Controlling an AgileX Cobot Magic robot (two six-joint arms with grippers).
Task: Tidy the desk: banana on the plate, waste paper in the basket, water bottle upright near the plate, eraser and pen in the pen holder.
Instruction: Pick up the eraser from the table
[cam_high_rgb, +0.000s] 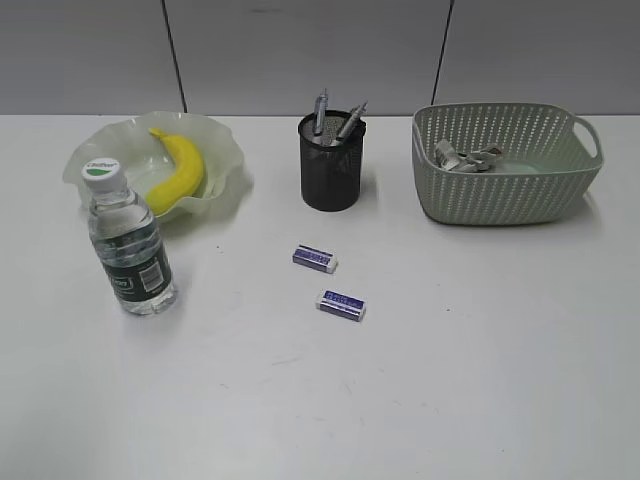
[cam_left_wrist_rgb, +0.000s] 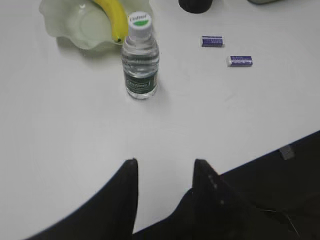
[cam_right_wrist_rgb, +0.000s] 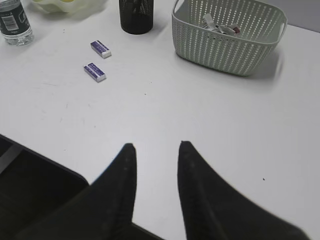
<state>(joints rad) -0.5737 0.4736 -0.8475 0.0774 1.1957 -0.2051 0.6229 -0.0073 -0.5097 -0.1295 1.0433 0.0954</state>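
The white table (cam_high_rgb: 450, 380) lies bare across its near half, and both claws hang over its front edge: the left claw (cam_left_wrist_rgb: 165, 162) and right claw (cam_right_wrist_rgb: 156, 146) are spread and hold nothing. The banana (cam_high_rgb: 180, 165) lies in the plate (cam_high_rgb: 100, 150), with the water bottle (cam_high_rgb: 128, 240) upright just beside it. Two erasers (cam_high_rgb: 328, 280) lie flat near the pen holder (cam_high_rgb: 331, 160). Waste paper (cam_high_rgb: 465, 157) sits in the basket (cam_high_rgb: 505, 195).

Your open lane: bare white desk (cam_high_rgb: 450, 380) in front. Obstacles: two small purple-and-white erasers (cam_high_rgb: 314, 258) (cam_high_rgb: 341, 303) mid-desk; upright clear plastic water bottle (cam_high_rgb: 128, 240) at left.
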